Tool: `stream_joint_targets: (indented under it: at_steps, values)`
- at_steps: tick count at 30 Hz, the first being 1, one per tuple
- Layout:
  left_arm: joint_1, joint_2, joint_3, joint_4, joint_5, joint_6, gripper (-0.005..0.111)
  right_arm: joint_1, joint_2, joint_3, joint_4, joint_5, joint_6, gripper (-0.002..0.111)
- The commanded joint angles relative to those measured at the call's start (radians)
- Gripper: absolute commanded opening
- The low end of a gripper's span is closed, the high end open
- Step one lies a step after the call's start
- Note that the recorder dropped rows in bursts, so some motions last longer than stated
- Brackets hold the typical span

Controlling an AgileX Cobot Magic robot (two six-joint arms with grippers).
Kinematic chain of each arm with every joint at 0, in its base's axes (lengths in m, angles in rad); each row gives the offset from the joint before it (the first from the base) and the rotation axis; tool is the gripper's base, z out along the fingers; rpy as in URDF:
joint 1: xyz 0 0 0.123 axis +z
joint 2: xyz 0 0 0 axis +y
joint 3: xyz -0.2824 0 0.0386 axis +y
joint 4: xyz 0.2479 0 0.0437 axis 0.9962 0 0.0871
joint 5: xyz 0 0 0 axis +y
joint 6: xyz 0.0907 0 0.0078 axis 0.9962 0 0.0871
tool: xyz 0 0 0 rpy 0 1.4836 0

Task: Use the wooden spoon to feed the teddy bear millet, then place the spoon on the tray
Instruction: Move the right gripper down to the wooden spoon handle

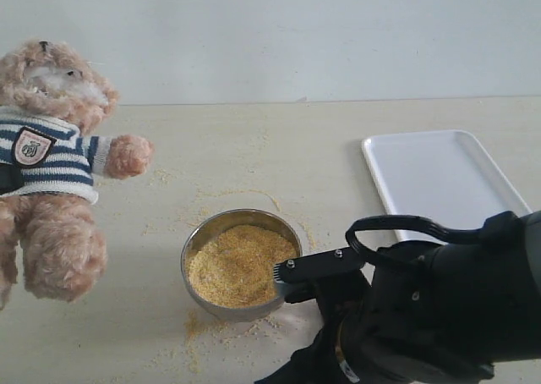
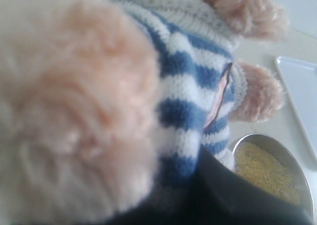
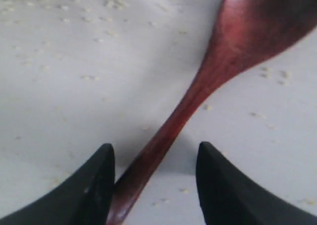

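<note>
Well, you've barely begun: the right gripper (image 3: 154, 150), spread wide, straddles the handle of the wooden spoon (image 3: 247, 36) at lower centre; the left one holds up the teddy bear (image 1: 51, 164); millet and tray (image 1: 439, 177) await.

Teddy bear (image 1: 55, 164): fluffy tan-pink, navy/white striped shirt with pink badge, upright at far left, legs hanging, one arm stuck out toward the middle. Millet (image 1: 239, 264): yellow grains heaped in round steel bowl (image 1: 199, 240) mid-table, loose grains scattered around it on the table (image 1: 279, 156). Wooden spoon (image 3: 208, 71): dark reddish-brown, lying flat on the tabletop among stray grains. Tray (image 1: 439, 177): white, rectangular, low rim, lying flat at right, well apart from the bear.
</note>
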Motion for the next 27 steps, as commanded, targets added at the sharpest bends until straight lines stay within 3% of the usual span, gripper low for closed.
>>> stream_joint_targets:
  at_steps: [1,4,9,18,27]
  values:
    - [0.002,-0.011,0.0,-0.014,0.01,0.003,0.005,0.002,0.0,-0.002,-0.164,0.118,0.141,0.04]
    - [0.002,-0.011,0.0,-0.014,0.01,0.003,0.005,0.002,-0.002,-0.002,-0.192,0.121,0.161,0.035]
    - [0.002,-0.011,0.0,-0.014,0.01,0.003,0.005,0.002,-0.002,-0.002,-0.287,0.176,0.26,-0.001]
    - [0.002,-0.011,0.0,-0.014,0.01,0.003,0.005,0.002,-0.002,-0.002,-0.414,0.36,0.287,0.0]
    - [0.002,-0.011,0.0,-0.014,0.01,0.003,0.005,0.002,-0.014,-0.002,-0.469,0.3,0.257,0.0]
